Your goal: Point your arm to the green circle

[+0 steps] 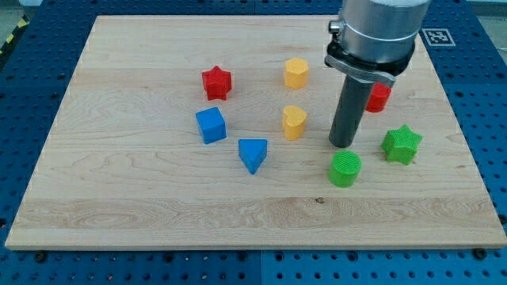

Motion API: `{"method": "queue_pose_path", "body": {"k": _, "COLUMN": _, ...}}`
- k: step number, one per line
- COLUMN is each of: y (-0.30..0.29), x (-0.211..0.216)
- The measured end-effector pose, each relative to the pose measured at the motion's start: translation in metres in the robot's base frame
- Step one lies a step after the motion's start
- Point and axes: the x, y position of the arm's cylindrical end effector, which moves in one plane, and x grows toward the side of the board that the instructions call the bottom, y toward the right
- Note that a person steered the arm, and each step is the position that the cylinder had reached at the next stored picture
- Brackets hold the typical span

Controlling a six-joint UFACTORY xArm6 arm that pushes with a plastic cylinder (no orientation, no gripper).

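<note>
Nearest the view's bottom, the green circle [345, 169] sits on the wooden board [158, 206] just below my tip [342, 144], apart from it, with the green star [402, 144] at right; my rod grasps nothing, having no gripper.

Board [158, 190]: pale wood, visible grain, smooth matt finish.
Green circle [345, 169]: plastic-looking, fine ribbed lines on top — matt.
Green star [402, 144]: same ribbed, matt plastic look.
Red star [215, 82]: plastic-looking, slight sheen.
Blue cube [211, 125]: plastic-looking, smooth faces.
Yellow block [294, 122]: plastic-looking, dull finish.
Rod above my tip [342, 145]: dark, smooth, faintly glossy.
Arm housing [380, 28]: grey metal — satin sheen.
Surround [475, 95]: blue perforated panel.
</note>
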Motion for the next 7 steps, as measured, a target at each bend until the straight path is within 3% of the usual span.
{"method": "queue_pose_path", "body": {"k": 3, "y": 0.048, "x": 0.037}}
{"method": "queue_pose_path", "body": {"k": 7, "y": 0.034, "x": 0.069}}
